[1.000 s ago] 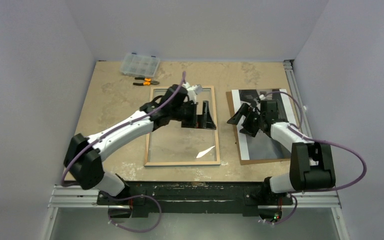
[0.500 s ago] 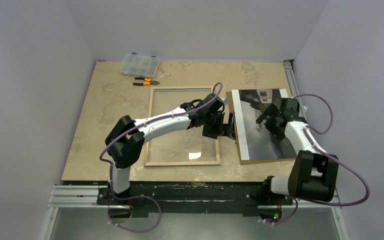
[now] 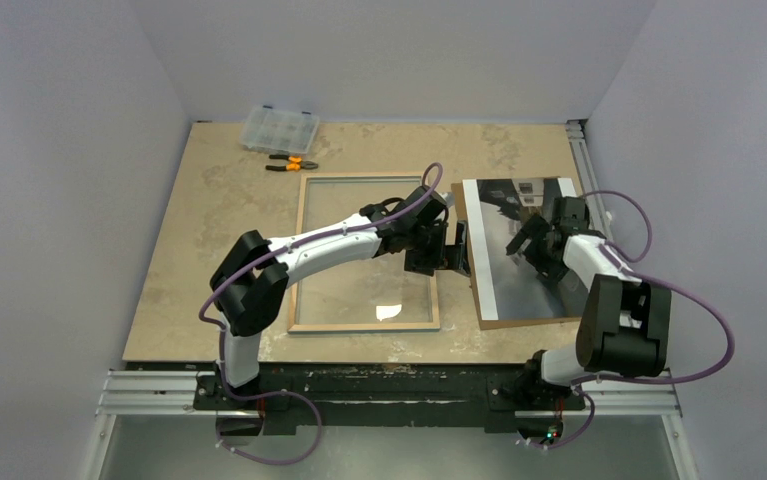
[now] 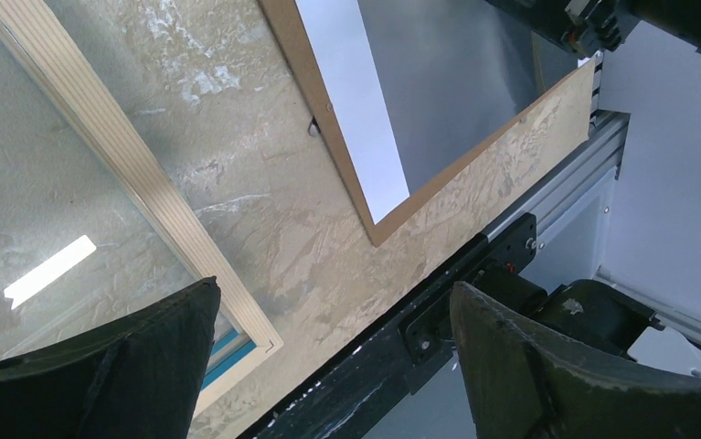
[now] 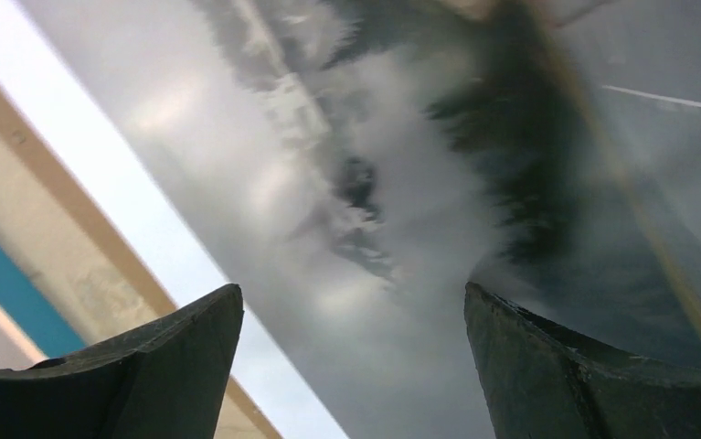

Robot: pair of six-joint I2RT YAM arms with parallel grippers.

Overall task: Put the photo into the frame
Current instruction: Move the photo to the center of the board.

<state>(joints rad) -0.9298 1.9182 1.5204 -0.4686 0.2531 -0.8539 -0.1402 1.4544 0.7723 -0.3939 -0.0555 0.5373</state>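
The photo lies face up on a brown backing board, right of centre in the top view. The frame lies flat at the centre with its wood back up and glass in it. The two are near each other but apart.

The photo looks like a thin, light, glossy sheet. It will probably bend easily, slide under the fingers, and crease or smudge if pinched hard. Because it lies flat on the board, a grip from straight above would likely find nothing to close on. The white border along its left edge, or a corner, seems the best place to take hold, perhaps after sliding that edge past the board.

The left gripper hangs over the bare strip between the frame and the photo, fingers spread wide and holding nothing. The right gripper hovers low over the print, also spread wide and empty.

A second ago the left arm was over the right side of the frame, and it has since swung right. The right gripper has shifted from the photo's left part toward its middle. The photo, board and frame have not moved.
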